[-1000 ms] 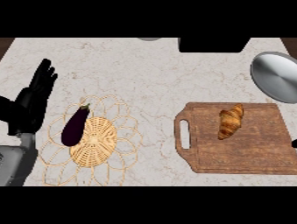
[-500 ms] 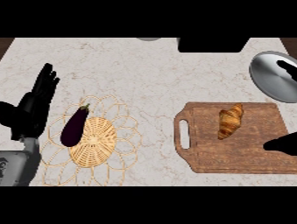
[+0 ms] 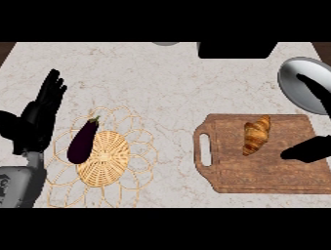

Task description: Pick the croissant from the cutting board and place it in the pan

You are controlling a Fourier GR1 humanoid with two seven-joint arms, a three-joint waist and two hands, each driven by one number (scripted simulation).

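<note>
A golden croissant (image 3: 257,135) lies on the upper middle of the wooden cutting board (image 3: 269,177), right of centre. The silver pan (image 3: 303,87) sits just beyond the board, at the right edge. My right hand (image 3: 316,148) comes in from the right and is open. Its thumb rests over the board a little to the right of the croissant, without touching it. Its straight fingers (image 3: 325,99) reach up over the pan's lower right part and hide it. At the left edge my left hand (image 3: 32,122) rests open, fingers up.
A dark purple eggplant (image 3: 82,142) lies on a woven wicker mat (image 3: 109,161) left of centre, close to the left hand. A black block (image 3: 236,49) and a grey round object (image 3: 166,43) stand at the counter's back edge.
My right hand has come in from the right edge and moved left over the board and pan, towards the croissant. The left hand has drifted slightly. The croissant has not moved.
</note>
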